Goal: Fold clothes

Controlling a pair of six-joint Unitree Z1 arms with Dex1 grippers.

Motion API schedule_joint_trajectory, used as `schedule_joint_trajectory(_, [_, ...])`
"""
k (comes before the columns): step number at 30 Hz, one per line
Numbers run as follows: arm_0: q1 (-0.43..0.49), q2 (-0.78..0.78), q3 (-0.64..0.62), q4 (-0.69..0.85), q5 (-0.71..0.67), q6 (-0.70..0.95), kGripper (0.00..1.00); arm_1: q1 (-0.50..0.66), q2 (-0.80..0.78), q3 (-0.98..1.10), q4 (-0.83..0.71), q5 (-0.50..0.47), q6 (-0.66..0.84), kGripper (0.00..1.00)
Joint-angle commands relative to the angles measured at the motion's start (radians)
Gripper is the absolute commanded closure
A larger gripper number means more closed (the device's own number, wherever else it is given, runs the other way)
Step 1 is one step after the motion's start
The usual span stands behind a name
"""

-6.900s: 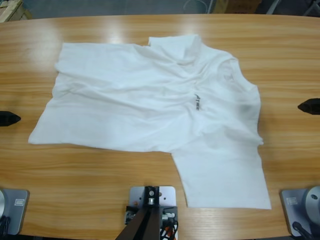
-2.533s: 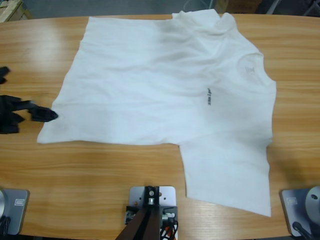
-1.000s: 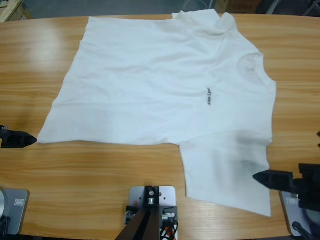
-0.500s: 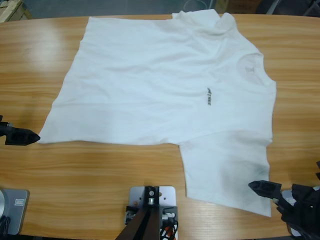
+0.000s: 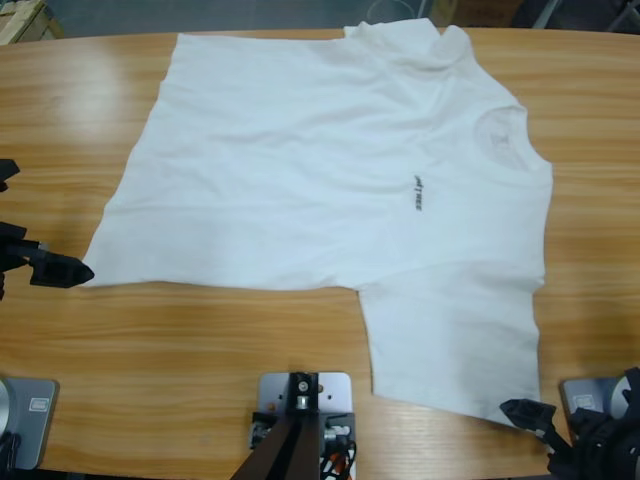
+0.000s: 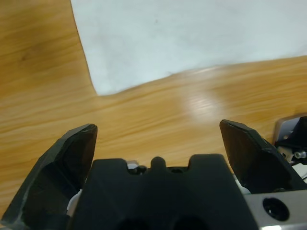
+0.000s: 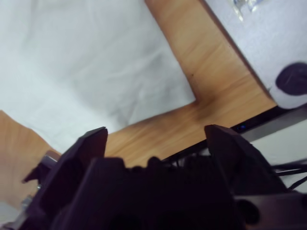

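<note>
Right hand [image 5: 530,412] dropped to T-shirt [image 5: 330,180] corner, open.

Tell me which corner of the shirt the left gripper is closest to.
The hem corner at the shirt's near-left end. The left gripper points at it, jaws open, just short of the cloth; every other corner lies farther across the table.

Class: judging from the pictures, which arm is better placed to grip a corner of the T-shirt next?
Probably the right gripper: open, with the T-shirt corner just ahead. The right gripper sits beside the sleeve corner.
</note>
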Motion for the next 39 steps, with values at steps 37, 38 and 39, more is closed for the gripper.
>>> schedule_joint_trajectory(37, [-0.023, 0.082, -0.004, 0.001, -0.099, 0.017, 0.004, -0.143, 0.196, 0.120, -0.165, -0.170, -0.134, 0.509])
schedule_joint_trajectory(38, [-0.023, 0.082, -0.002, 0.001, -0.099, 0.017, 0.004, -0.143, 0.196, 0.120, -0.165, -0.170, -0.136, 0.518])
schedule_joint_trajectory(39, [-0.023, 0.082, 0.000, 0.001, -0.099, 0.017, 0.004, -0.143, 0.196, 0.120, -0.165, -0.172, -0.137, 0.527])
